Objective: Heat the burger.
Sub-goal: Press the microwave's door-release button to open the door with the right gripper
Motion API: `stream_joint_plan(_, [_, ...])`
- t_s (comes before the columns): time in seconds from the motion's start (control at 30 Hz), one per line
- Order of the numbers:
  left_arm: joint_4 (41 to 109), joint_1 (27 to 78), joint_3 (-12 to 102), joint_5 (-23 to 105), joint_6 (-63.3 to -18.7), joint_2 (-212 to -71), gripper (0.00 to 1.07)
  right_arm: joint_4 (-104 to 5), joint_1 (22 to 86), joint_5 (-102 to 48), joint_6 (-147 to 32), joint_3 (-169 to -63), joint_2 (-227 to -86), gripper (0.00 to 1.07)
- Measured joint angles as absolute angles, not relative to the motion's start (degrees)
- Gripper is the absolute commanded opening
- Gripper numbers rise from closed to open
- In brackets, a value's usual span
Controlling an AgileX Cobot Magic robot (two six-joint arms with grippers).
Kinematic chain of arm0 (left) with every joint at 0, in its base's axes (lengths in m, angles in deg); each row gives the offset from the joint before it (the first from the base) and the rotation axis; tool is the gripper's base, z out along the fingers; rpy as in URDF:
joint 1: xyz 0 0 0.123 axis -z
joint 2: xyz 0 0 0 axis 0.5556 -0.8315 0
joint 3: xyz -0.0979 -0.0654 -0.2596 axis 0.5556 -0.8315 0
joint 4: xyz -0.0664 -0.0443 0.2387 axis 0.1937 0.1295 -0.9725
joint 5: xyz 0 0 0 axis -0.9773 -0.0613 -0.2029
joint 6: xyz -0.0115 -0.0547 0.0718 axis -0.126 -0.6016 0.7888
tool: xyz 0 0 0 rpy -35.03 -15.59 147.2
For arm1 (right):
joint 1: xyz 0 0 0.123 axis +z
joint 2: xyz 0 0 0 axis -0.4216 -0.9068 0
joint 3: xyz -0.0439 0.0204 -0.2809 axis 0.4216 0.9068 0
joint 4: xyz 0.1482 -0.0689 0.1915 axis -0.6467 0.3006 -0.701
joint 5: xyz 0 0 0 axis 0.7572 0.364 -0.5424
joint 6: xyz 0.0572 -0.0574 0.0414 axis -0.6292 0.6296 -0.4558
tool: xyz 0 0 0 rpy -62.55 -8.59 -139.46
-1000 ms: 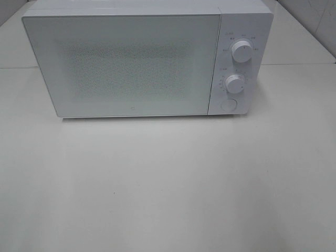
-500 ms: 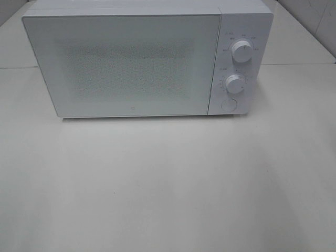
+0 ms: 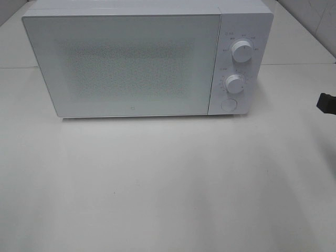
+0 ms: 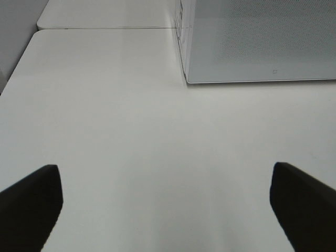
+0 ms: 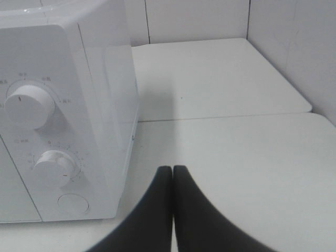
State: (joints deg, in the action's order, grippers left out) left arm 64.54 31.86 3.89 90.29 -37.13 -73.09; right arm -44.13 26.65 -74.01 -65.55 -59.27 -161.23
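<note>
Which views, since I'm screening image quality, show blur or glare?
Exterior high: flat, even light, no glare; microwave door looks grainy. Left wrist: left end effector a dark, soft-edged silhouette. Right wrist: right end effector likewise; knobs sharp.

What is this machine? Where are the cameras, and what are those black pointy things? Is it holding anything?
These pictures come from a robot with two arms. One camera looks down from high up. It shows a white microwave with its door shut, two knobs and a round button, standing on a white table. The other two cameras ride on the robot's wrists, so they see its pinchers up close. Those are the black shapes. The left gripper is wide open above the table. The right gripper is pinched shut, near the side of the microwave with the knobs. Neither holds anything. No burger shows in any picture.
</note>
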Motion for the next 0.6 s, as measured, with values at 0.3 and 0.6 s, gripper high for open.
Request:
stream_joint_plan(0.3, [64.5,31.9,3.9,90.3,-37.1,-73.1,1.05,-40.3,26.7,-79.3,-75.6,-59.2,-168.6,0.0])
stream_joint_plan(0.6, [64.5,31.9,3.9,90.3,-37.1,-73.1,1.05,-34.1,27.6,-80.3,-101.1,-59.3,-172.0,0.0])
